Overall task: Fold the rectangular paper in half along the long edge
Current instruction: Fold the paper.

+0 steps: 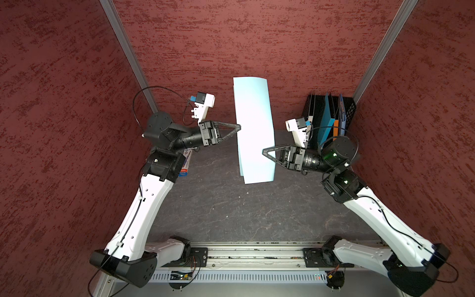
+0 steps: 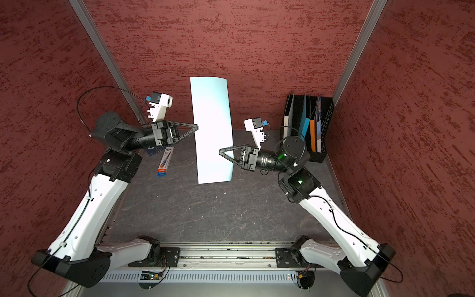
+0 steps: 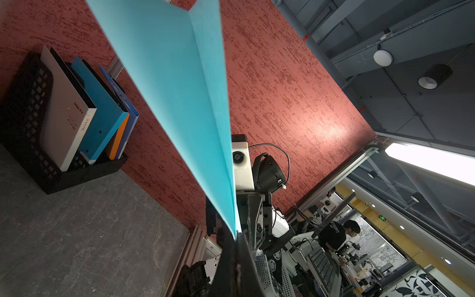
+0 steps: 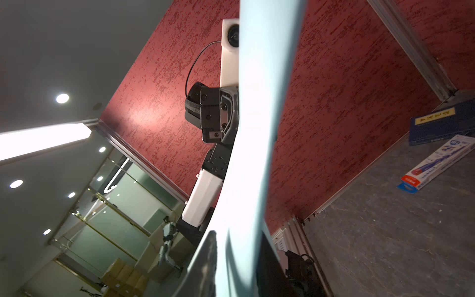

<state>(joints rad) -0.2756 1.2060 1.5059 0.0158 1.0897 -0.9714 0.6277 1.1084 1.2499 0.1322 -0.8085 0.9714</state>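
Where the rectangular paper (image 1: 254, 128) is: mid-frame in both top views (image 2: 212, 128), held up off the table (image 1: 231, 218), long side running from upper to lower frame.
Paper shape: doubled over; left wrist view shows two layers (image 3: 180, 90) meeting along a crease; slight bow along its length.
Left gripper (image 1: 239, 126): at the paper's left long edge, about halfway along it; jaws fully closed, pinching the sheet's edge, seen close in left wrist view (image 3: 236, 234).
Right gripper (image 1: 263, 152): at the right long edge, lower in frame than the left one; in right wrist view this gripper (image 4: 237, 246) has the sheet running between its two fingers; blurred, can't tell if it's clamped or just around the sheet.
File rack (image 2: 329, 110): black mesh, right of frame by the back wall, well apart from the paper; holds a grey book (image 3: 66, 115), a bright blue folder (image 3: 102, 115) and an orange one, upright.
Pen pack (image 2: 164, 162): on the table, left of frame, near the left arm.
Navy booklet (image 4: 442, 126): just beside the pen pack, against the wall.
Walls: red, textured.
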